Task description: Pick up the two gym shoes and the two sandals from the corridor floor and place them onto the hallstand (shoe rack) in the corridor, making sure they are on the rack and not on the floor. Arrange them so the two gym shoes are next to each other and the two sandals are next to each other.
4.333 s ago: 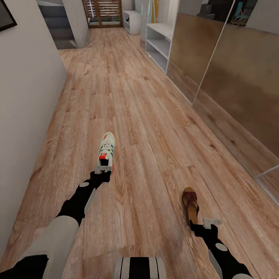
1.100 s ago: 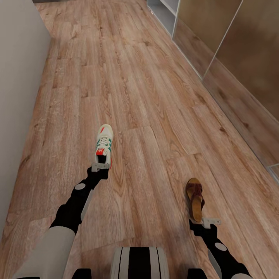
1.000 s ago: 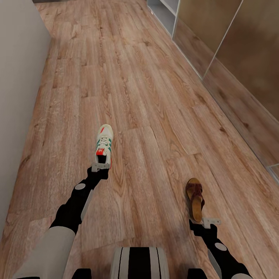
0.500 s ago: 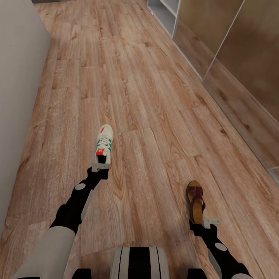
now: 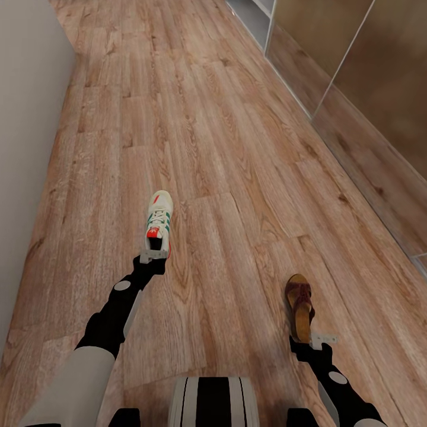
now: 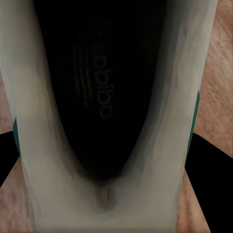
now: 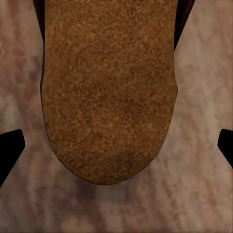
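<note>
Carrying one shoe in each hand along the corridor

Lower right, my right gripper [image 5: 312, 340] holds a sandal [image 5: 300, 305]; centre left, my left gripper [image 5: 154, 255] clamps a gym shoe [image 5: 159, 223]. The floor [image 5: 237, 148] has slid slightly up the view; the hallstand [image 5: 252, 13] waits top right.

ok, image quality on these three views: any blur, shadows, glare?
Head view: sharp wood grain, flat even light, only faint shadows under the gym shoe and sandal; wall panels at right show a dull sheen, no hard glare. Left wrist view: the shoe's heel opening sits very close, soft and dark inside. Right wrist view: sandal insole grainy, floor behind smeared.
</note>
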You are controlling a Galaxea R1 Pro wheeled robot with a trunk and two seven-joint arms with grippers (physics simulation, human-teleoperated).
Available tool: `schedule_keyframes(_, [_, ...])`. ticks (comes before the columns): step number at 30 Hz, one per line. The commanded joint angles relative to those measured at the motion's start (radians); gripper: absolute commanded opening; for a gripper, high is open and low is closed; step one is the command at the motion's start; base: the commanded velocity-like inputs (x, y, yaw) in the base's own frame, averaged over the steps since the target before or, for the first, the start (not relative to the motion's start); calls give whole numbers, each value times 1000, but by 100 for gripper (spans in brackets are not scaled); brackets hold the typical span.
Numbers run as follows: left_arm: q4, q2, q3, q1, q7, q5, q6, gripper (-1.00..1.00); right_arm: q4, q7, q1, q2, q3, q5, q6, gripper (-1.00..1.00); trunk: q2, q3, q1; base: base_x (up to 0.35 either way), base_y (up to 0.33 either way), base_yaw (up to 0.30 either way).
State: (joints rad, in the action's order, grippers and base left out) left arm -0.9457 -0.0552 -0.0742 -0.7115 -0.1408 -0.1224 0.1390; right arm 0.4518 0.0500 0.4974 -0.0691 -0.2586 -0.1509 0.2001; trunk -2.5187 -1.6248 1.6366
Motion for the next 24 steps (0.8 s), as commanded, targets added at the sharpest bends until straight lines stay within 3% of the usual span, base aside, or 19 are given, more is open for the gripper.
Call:
schedule_keyframes(1, [-2, -2, -6, 0, -10, -11, 4, -100, -1, 5, 1, 1, -8, -10, 4, 100, 0, -1, 0, 0, 0, 0])
schedule_keyframes(22, [28, -3, -6, 0, -11, -13, 0, -100, -1, 4, 0, 2, -8, -10, 4, 100, 0, -1, 0, 29, 0, 0])
schedule_keyframes(23, [28, -3, -6, 0, -11, -13, 0, -100, -1, 4, 1, 1, -8, -10, 4, -100, 0, -1, 0, 3, 0, 0])
schedule_keyframes(24, [28, -3, -6, 0, -11, -13, 0, -100, -1, 4, 1, 1, -8, -10, 4, -100, 0, -1, 0, 2, 0, 0])
